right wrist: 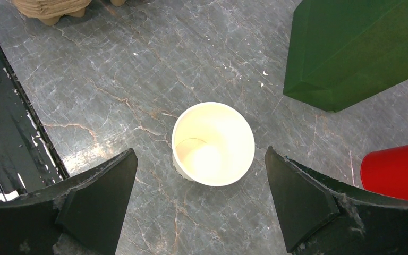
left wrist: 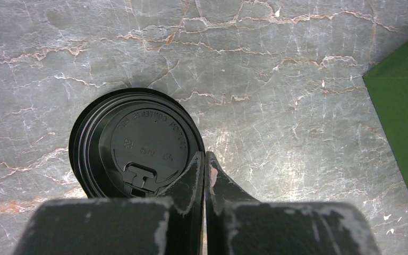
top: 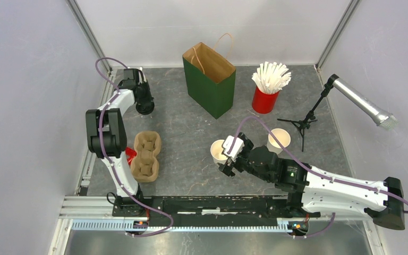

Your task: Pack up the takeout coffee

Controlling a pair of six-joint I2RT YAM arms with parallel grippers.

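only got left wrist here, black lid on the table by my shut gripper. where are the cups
Observer: Both stand lidless on the right side: one cup under the right gripper, a second cup to its right.
Operator: right gripper holding it
Observer: No, it is open, with a finger on either side and neither touching.
Operator: and the carrier
Observer: The brown carrier lies on the left side, both wells empty.

The bag (top: 210, 79) stands at the back of the table (top: 186, 133), the straw holder (top: 265, 100) just right of it. Nearer sit the left cup (top: 216, 151) and right cup (top: 279, 139), apart, with the carrier (top: 146, 155) well left. A lid (left wrist: 135, 143) lies behind the carrier, seemingly flat on the table.
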